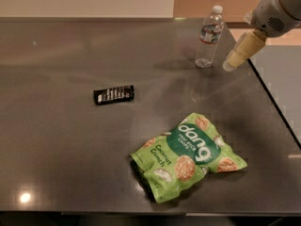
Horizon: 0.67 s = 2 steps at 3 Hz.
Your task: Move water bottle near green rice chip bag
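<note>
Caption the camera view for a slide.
Gripper hovers right of the upright water bottle; green rice chip bag lies flat nearer the camera.

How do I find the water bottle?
Look at the far right end of the dark table. The water bottle stands upright there, just left of the gripper. It is the only clear, standing thing; the green rice chip bag lies flat.

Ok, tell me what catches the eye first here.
The bright green rice chip bag lies at the front of the dark table, right of centre. The water bottle stands upright at the back right, with the gripper hovering just to its right, apart from it. A black wrapper lies left of centre.
</note>
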### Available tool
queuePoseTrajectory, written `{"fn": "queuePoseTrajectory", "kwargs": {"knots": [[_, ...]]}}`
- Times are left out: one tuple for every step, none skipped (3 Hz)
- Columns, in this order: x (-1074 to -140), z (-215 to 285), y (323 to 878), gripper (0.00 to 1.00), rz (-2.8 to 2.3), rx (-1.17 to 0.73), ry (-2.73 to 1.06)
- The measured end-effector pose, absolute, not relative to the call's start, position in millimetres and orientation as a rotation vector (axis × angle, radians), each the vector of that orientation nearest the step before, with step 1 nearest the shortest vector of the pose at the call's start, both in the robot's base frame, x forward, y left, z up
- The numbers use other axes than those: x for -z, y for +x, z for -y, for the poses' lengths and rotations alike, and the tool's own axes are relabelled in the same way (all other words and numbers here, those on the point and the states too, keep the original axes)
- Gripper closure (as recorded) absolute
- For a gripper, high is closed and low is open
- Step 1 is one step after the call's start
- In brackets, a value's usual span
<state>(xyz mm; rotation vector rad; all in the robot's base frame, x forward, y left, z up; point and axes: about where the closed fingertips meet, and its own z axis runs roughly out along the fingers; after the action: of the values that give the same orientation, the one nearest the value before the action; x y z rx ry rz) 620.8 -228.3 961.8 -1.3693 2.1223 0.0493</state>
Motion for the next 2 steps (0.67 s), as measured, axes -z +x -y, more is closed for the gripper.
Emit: {"fn": "queuePoseTrajectory", "kwargs": {"knots": [[-958.8, 232.7, 663.3, 0.00, -2.103, -0.074, -1.269], [-958.2, 235.9, 694.4, 0.00, -2.083, -0.099, -1.181]]}}
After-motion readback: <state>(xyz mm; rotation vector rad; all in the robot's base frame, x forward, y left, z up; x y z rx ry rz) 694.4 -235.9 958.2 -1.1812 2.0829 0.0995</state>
